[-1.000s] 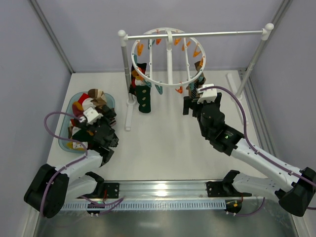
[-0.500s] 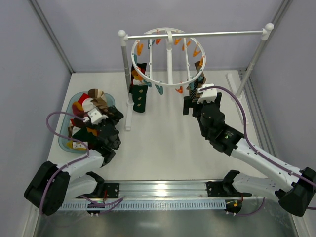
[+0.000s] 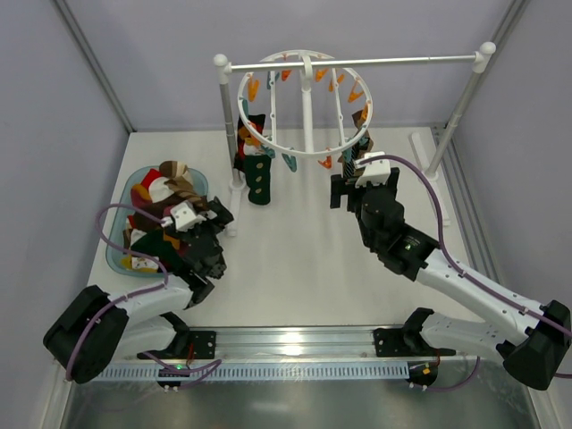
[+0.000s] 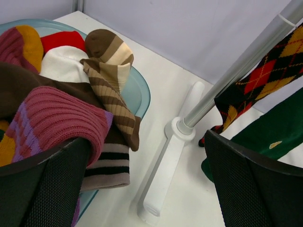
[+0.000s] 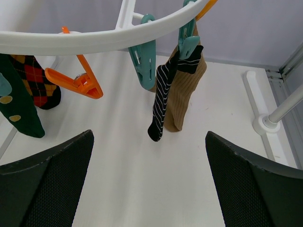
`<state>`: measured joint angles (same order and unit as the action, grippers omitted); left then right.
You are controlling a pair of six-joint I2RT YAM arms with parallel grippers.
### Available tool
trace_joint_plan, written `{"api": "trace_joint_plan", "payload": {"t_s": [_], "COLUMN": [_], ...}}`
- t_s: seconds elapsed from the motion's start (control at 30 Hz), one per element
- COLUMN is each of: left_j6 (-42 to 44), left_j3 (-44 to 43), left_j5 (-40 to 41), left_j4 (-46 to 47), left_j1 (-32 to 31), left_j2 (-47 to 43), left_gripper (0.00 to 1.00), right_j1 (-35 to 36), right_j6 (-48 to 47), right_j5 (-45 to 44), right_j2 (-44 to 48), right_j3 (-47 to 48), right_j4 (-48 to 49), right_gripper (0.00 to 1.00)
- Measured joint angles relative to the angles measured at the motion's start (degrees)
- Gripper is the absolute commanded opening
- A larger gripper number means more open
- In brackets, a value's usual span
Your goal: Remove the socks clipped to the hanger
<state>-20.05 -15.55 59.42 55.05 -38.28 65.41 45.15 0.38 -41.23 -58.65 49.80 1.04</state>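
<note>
In the overhead view, the round white plastic ring hanger (image 3: 299,154), rimmed with orange and teal clips, hangs from the metal bar of the white-posted rack (image 3: 357,63) at upper centre. Socks are clipped to it: a dark green sock (image 3: 259,183) and a red-orange diamond-patterned sock (image 3: 243,154) below its left rim, and more below its right rim. These are partly hidden by the right gripper (image 3: 362,181), which sits just under that rim with its jaws spread wide and nothing between them. At the left of the frame the left gripper (image 3: 217,216) is at the right edge of a translucent blue-green plastic tray (image 3: 114,255) piled with loose socks, its jaws likewise released and bare. In the left wrist view the black fingers (image 4: 42,189) stand far apart at the lower corners. The tray's heap fills the upper left, with a brown-and-cream striped sock (image 4: 111,71) beside a maroon ribbed sock (image 4: 61,118). The rack's white foot lies at centre, and the diamond-patterned and green socks hang at the right edge. In the right wrist view the fingers again stand wide apart at the lower corners and the hanger's rim crosses the top. A black-and-white striped sock (image 5: 161,99) and a tan ribbed sock (image 5: 187,90) hang from teal clips (image 5: 189,45) above centre, and an orange clip (image 5: 80,81) hangs to their left.
</note>
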Motion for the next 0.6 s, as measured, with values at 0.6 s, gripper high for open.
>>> {"api": "trace_joint_plan", "payload": {"t_s": [0.6], "left_j6": [-2.05], "left_j3": [6.03], "left_j5": [2.89], "left_j4": [-2.47], "left_j1": [-3.54], "left_j2": [-8.96], "left_gripper": [1.00], "right_j1": [-0.26], "right_j6": [0.00], "right_j5": [0.02], "right_j2": [0.00], "right_j3": [0.00], "right_j4": [0.00], "right_gripper": [1.00]}}
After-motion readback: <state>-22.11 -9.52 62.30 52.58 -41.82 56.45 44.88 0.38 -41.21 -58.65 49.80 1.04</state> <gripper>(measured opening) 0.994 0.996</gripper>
